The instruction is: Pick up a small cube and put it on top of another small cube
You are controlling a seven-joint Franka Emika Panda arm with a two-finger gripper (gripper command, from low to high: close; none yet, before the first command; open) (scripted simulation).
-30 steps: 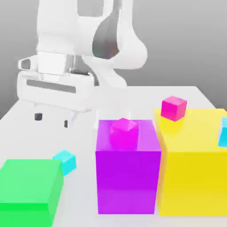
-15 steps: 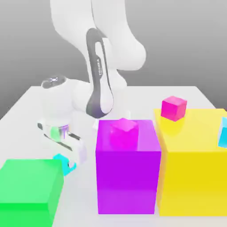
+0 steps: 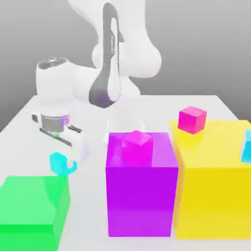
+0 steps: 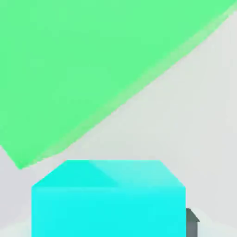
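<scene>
gripper [image 3: 64,165] clamping small cyan cube [image 3: 58,162] — airborne

A glossy cyan small cube [image 3: 58,162] hangs in the gripper near a plain green block [image 3: 33,208], with a purple block [image 3: 142,184] and a yellow block [image 3: 215,179] each bearing a magenta-pink cube [image 3: 137,145] [image 3: 192,119], the blocks on a pale grey table [image 3: 29,117], beside a white arm [image 3: 122,54].
</scene>
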